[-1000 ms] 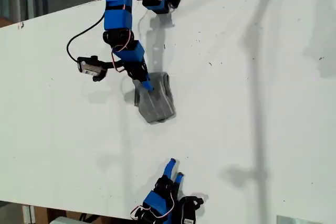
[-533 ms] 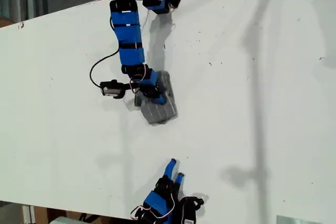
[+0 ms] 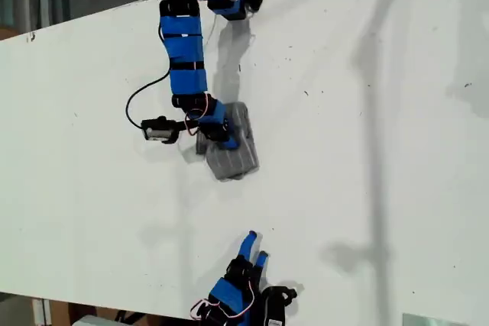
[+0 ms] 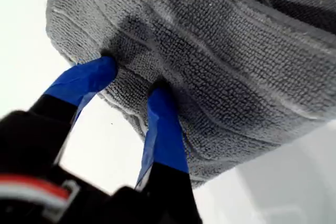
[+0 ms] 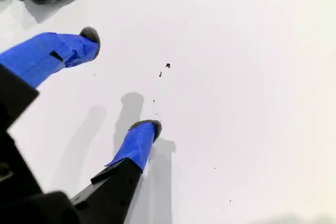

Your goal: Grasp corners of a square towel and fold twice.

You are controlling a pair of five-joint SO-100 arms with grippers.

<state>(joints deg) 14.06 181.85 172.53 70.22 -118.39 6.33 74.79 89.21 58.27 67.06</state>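
The square towel (image 3: 229,147) lies on the white table (image 3: 367,188) as a small, thick grey bundle with several layers stacked at its edge, so I judge both folds to be made and the step in hand to be pressing or tidying the finished packet. My first gripper (image 4: 131,85) is down on it: in the first wrist view its two blue-taped fingertips (image 4: 161,109) stand a little apart and dig into the top of the striped pile, with a ridge of cloth bunched between them. It reads more as a push or a loose nip than a firm grasp, and I cannot say for certain whether any layer is truly pinched. In the exterior view the first arm (image 3: 185,43) reaches down from its base at the top of the picture, bends at the elbow and tips its wrist steeply onto the edge of the bundle nearer that view's left. My second gripper (image 5: 118,85) is well apart from the cloth, parked near the exterior view's bottom edge; its fingers are spread wide over bare table, with a bit of grey fluff on each tip, and only a corner of the towel shows far off in its view. The next move, as I judge it, calls for letting the cloth go cleanly and lifting straight up, so that the top layer does not drag open.
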